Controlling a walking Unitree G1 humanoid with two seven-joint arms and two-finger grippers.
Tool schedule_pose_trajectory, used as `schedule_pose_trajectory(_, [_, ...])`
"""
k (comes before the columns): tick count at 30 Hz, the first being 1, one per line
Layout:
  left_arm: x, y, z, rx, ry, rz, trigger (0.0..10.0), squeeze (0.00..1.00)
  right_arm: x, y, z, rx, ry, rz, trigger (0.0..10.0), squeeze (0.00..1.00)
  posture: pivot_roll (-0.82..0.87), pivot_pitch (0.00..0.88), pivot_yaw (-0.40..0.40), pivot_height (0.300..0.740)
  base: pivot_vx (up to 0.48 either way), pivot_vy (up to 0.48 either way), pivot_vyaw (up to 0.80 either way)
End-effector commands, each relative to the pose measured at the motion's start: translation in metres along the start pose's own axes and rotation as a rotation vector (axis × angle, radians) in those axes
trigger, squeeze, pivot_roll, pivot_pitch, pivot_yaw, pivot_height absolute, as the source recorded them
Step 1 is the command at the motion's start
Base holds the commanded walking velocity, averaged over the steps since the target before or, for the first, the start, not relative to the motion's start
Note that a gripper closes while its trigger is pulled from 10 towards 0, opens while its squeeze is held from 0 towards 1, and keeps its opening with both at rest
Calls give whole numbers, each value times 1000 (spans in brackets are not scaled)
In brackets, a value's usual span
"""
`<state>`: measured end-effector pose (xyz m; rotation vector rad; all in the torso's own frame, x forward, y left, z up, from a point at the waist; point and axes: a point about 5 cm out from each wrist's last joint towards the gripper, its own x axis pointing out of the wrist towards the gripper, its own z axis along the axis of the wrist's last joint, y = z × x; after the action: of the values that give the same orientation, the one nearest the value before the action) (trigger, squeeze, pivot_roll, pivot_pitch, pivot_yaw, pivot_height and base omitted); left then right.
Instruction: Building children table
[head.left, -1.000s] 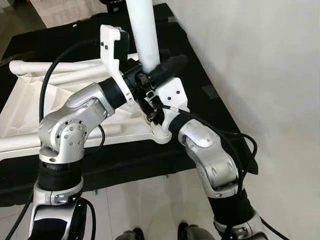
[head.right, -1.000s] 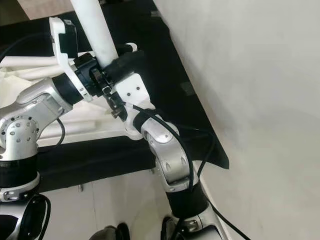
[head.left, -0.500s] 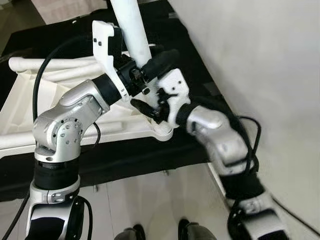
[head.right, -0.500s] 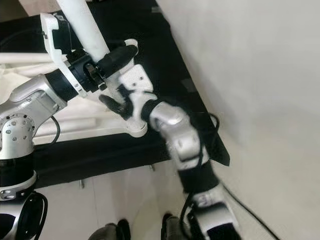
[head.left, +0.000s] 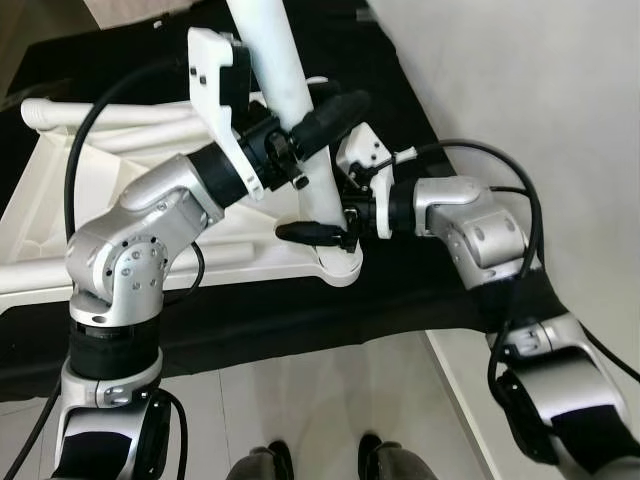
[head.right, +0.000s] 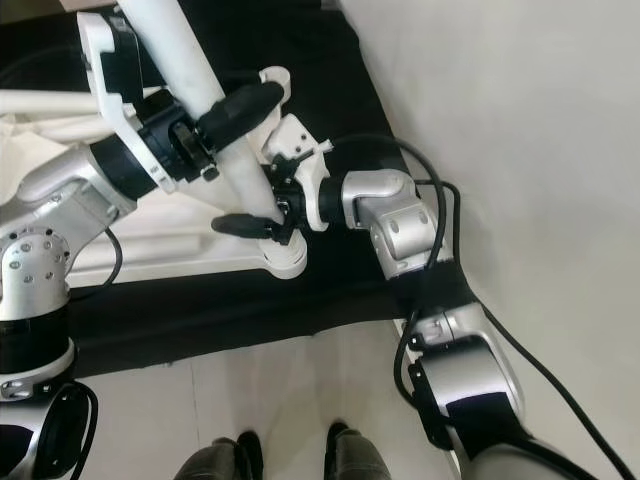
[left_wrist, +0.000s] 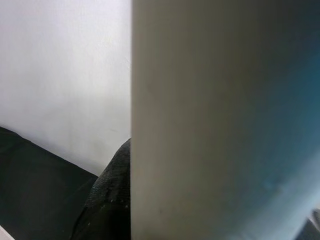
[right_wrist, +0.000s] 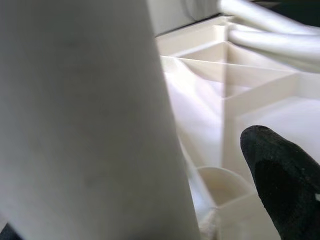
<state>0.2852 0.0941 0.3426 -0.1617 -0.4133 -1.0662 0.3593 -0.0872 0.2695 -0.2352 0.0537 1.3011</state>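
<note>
The upturned white tabletop (head.left: 60, 215) lies underside up on the black mat (head.left: 250, 320) beyond my fingers, its ribs and rim showing, with spare white legs (head.left: 110, 130) lying flat along its far edge. The piece I am working with is the white table leg (head.left: 285, 110), which stands in the round corner socket (head.left: 338, 265) at the near corner of the tabletop. Its long axis runs nearly upright, leaning a little away from my right side, with the lower end pointing down into the socket and the upper end rising out of the top of the head views. My left gripper (head.left: 315, 125) is clamped around the leg well above the socket, one black finger wrapped across the front of the shaft. My right gripper (head.left: 335, 215) sits low, just beside the foot of the leg, its fingers apart: one black finger (head.left: 310, 232) reaches past the base of the leg just above the socket, and in the wrist view the other fingertip (right_wrist: 282, 185) hangs near the socket's open cup. I judge the step to be seating the leg fully. To do it well, I should keep the high grip firm, bring the shaft straight above the socket so it does not bind, and use the low fingers to steady the foot while pressing or turning it home. Forcing it while tilted could jam the joint or shift the tabletop on the mat.
</note>
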Motion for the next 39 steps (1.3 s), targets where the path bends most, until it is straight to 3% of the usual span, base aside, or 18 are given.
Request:
schedule_pose_trajectory(1, [7,-20,-22,-114,72,-159,0,0,-6,-5,6,-6,-53,-3,10000,0,-63,280,52,740,0,0,0])
schedule_pose_trajectory(2, [8,-22,-23,-114,76,-168,0,0,-5,-6,5,4,-49,28,0,0,-58,283,56,740,0,0,0])
schedule_pose_trajectory(8, [9,-28,-25,-109,98,-216,0,0,0,-4,-3,32,-15,124,0,0,-54,293,59,740,0,0,0])
schedule_pose_trajectory(23, [23,-32,-25,-77,126,-305,0,0,-2,-1,-13,49,-58,96,0,0,-64,298,87,740,0,0,0])
schedule_pose_trajectory(24, [27,-30,-24,-55,120,-290,10000,0,-3,-2,-13,49,-73,75,0,0,-67,296,92,740,0,0,0])
schedule_pose_trajectory(26, [31,-26,-20,-50,98,-263,10000,0,-5,-3,-12,51,-94,44,0,0,-69,297,93,740,0,0,0])
schedule_pose_trajectory(27, [33,-22,-16,-34,72,-234,10000,1000,-6,-5,-11,53,-114,17,0,0,-69,297,93,740,0,0,0])
schedule_pose_trajectory(31, [32,-9,1,-11,10,-166,10000,1000,-11,-7,-7,60,-174,-44,0,0,-72,299,94,740,0,0,0])
schedule_pose_trajectory(34, [18,12,31,17,-75,-44,10000,1000,-20,-11,-1,58,-235,-99,0,0,-68,304,93,740,0,0,0])
schedule_pose_trajectory(35, [18,12,31,17,-75,-44,10000,1000,-20,-11,-1,58,-235,-99,0,0,-68,304,93,740,0,0,0])
schedule_pose_trajectory(37, [10,18,50,34,-123,-16,10000,1000,-25,-12,0,58,-255,-110,0,0,-67,305,92,740,0,0,0])
schedule_pose_trajectory(38, [0,20,67,47,-162,-7,10000,0,-28,-12,1,52,-266,-106,0,0,-65,309,90,740,0,0,0])
schedule_pose_trajectory(39, [-6,20,78,56,-186,-3,10000,0,-30,-12,2,47,-271,-102,0,0,-65,309,90,740,0,0,0])
